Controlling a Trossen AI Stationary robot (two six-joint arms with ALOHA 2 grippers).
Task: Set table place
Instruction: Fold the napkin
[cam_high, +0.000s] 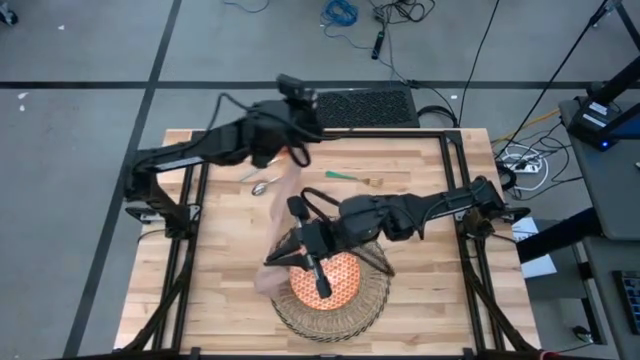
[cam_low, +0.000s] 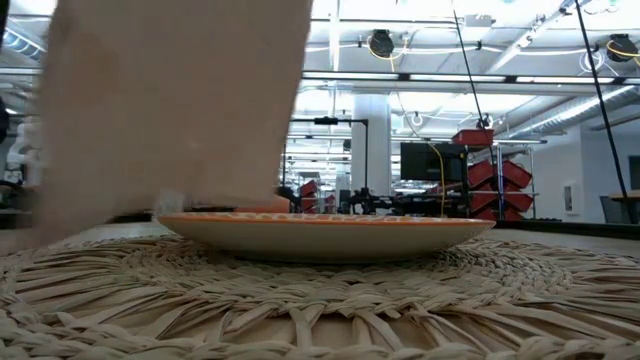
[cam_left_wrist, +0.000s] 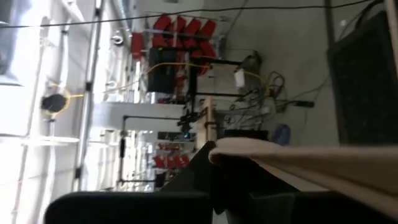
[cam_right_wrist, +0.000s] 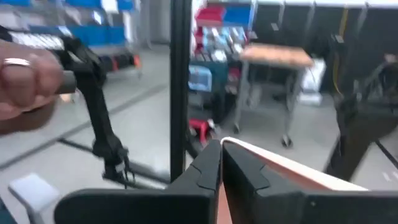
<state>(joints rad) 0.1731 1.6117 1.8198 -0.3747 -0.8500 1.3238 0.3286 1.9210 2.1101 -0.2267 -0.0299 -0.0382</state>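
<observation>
No brand, label or readable writing can be made out in any view.

The left gripper (cam_high: 296, 156) is clenched on one end of the beige napkin (cam_high: 283, 215), at the far middle of the table (cam_high: 440, 300). The right gripper (cam_high: 283, 256) is clenched on the napkin's other end, just left of the plate (cam_high: 335, 280), so the cloth is held stretched between the two. In each wrist view the napkin's edge (cam_left_wrist: 323, 163) is seen pinched between closed dark fingers (cam_right_wrist: 208, 171).

The orange-patterned plate is seen resting on the round woven placemat (cam_high: 372, 300) at the near middle of the table. From the high view alone, a spoon (cam_high: 264, 186) is shown lying left of the napkin and a green-handled fork (cam_high: 352, 178) to its right, both on the far half.

Only in the low view are the plate's shallow rim (cam_low: 330, 232) and the hanging cloth (cam_low: 170, 110) at its left shown. A person's hand (cam_right_wrist: 25, 78) is shown only in the right wrist view, in the room beyond.
</observation>
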